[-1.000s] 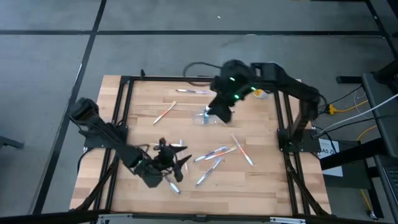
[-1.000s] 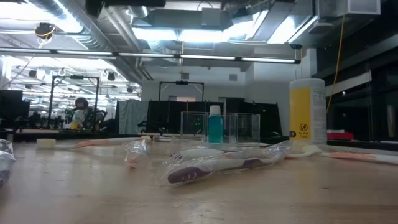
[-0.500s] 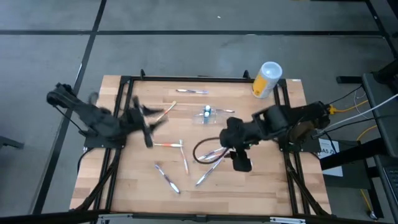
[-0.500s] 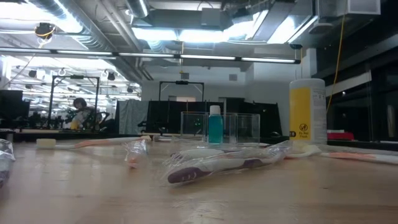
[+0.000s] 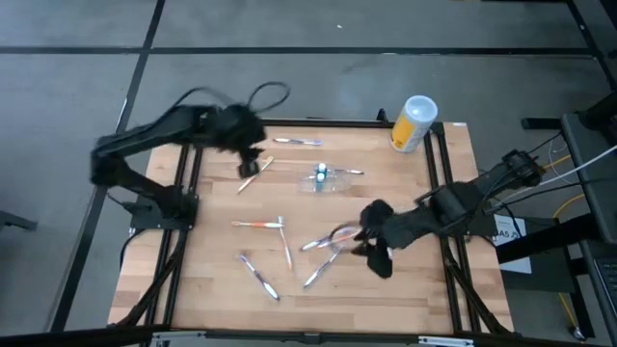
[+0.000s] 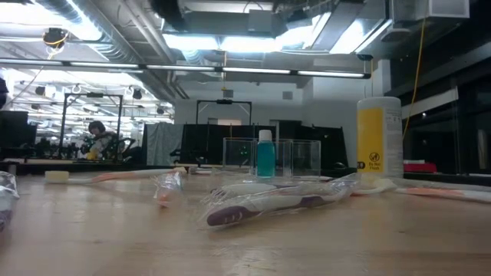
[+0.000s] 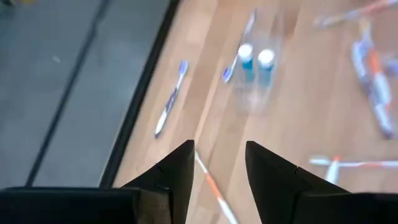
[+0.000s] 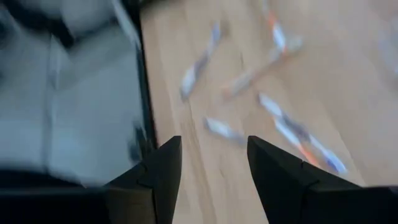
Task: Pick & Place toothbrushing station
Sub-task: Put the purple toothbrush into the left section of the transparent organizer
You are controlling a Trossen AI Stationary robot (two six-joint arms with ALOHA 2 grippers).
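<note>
Clear toothbrushing station (image 5: 321, 179) upright on the wooden surface (image 5: 405, 280), toward the far edge, roughly mid-width; two white-capped blue tubes standing in its compartments, plain in the left wrist view (image 7: 254, 74). Yellow canister (image 5: 413, 123) at the far right corner, well apart from it. Wrapped toothbrushes (image 5: 333, 239) strewn across the middle and near part; one more (image 5: 297, 142) by the far edge. Left pincer (image 5: 249, 152) up over the far left part, near the station but not touching, fingers parted, nothing between them (image 7: 219, 169). Right pincer (image 5: 378, 253) up over the near right part, beside the toothbrush scatter, released and empty (image 8: 214, 167). Left arm partly visible from the low view; station (image 6: 272, 159) there behind a wrapped brush (image 6: 268, 203). Risks, judged: thin see-through walls hard to locate, so a closing finger may clip the rim and tip the holder, spilling the tubes; loose toothbrush (image 5: 254, 174) lying just beside the left pincer could be nudged on approach; slick plastic may slip out of a light grip.
</note>
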